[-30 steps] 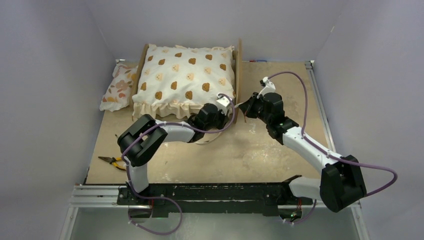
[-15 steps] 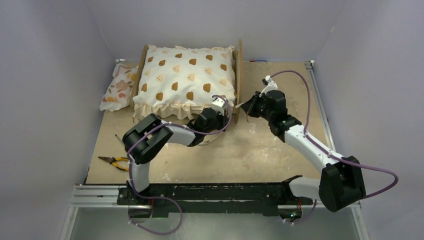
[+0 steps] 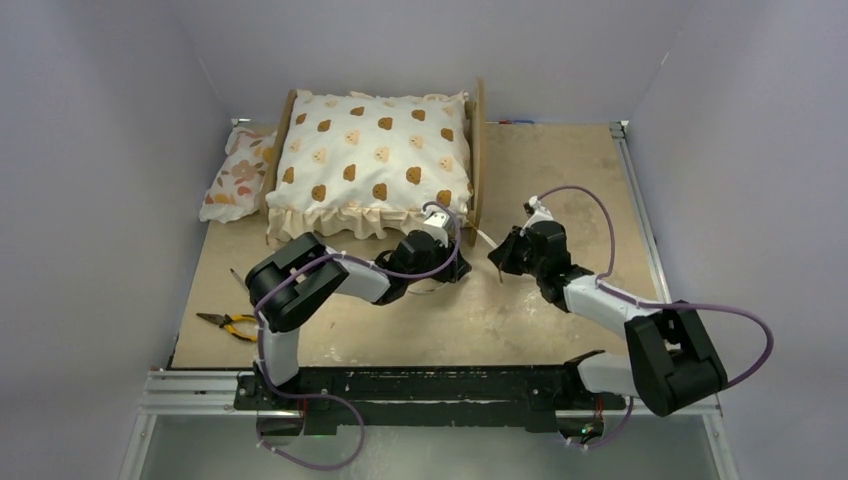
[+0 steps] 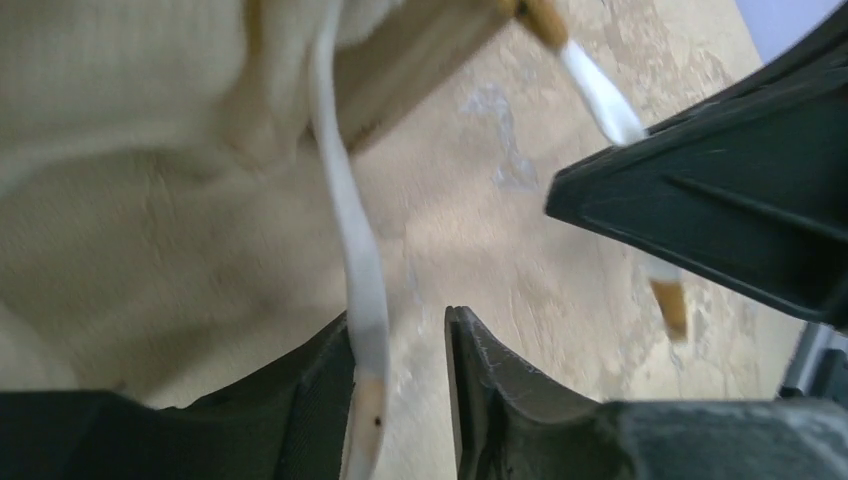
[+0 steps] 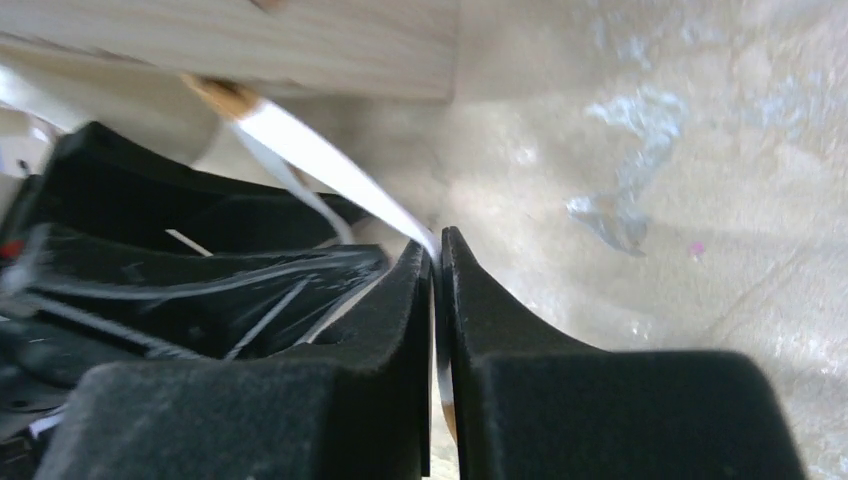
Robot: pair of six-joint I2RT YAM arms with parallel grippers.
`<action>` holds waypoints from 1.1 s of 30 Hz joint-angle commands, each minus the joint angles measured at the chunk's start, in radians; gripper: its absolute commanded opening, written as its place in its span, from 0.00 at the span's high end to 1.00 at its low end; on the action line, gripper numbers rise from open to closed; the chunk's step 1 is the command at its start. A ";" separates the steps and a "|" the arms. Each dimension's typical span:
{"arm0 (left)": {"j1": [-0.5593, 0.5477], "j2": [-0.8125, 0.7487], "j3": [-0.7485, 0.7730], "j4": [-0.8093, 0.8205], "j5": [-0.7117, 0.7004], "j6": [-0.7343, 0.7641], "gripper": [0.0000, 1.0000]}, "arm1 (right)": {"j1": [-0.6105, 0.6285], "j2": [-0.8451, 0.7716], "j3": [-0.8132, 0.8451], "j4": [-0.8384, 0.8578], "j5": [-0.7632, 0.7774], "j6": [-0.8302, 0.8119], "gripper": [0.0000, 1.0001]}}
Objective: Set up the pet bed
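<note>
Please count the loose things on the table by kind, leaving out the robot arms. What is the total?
Pet bed: 1
Cushions: 2, the bear-print cushion and the floral pillow
Pliers: 1
Thin tool: 1
Total: 5

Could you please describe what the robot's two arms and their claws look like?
Both the left arm and right arm have white links between bulky black joint housings, with a purple cable looping along each. The left claw and right claw each have two matte black, wedge-shaped fingers.
</note>
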 commanded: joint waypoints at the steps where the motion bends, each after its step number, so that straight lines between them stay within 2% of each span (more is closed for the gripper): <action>1: -0.005 -0.110 -0.070 0.040 0.071 -0.094 0.60 | 0.007 0.009 -0.040 0.060 0.001 -0.005 0.85; 5: -0.005 -0.285 -0.144 -0.064 0.062 -0.080 0.57 | 0.057 -0.081 -0.043 -0.027 0.136 -0.017 0.59; 8: 0.009 -0.458 -0.163 -0.261 0.015 -0.031 0.57 | 0.153 -0.201 -0.043 -0.090 0.322 0.003 0.46; 10: 0.040 -0.566 -0.176 -0.386 -0.023 -0.007 0.55 | 0.218 -0.268 -0.034 -0.098 0.386 0.009 0.43; 14: 0.175 -0.755 -0.190 -0.604 -0.017 0.022 0.54 | 0.320 -0.310 0.008 -0.046 0.404 0.005 0.42; 16: 0.200 -0.838 -0.202 -0.701 -0.130 0.028 0.54 | 0.367 -0.272 0.042 -0.003 0.399 -0.003 0.44; 20: 0.201 -0.959 -0.289 -0.650 -0.265 0.014 0.54 | 0.440 -0.112 0.130 0.099 0.378 -0.022 0.51; 25: 0.199 -1.006 -0.347 -0.650 -0.395 0.041 0.54 | 0.479 0.140 0.229 0.221 0.320 -0.044 0.58; 29: 0.200 -1.042 -0.394 -0.653 -0.466 0.050 0.54 | 0.481 0.313 0.278 0.215 0.339 -0.024 0.62; 33: 0.200 -1.099 -0.423 -0.642 -0.504 0.050 0.54 | 0.477 0.382 0.261 0.139 0.409 0.033 0.61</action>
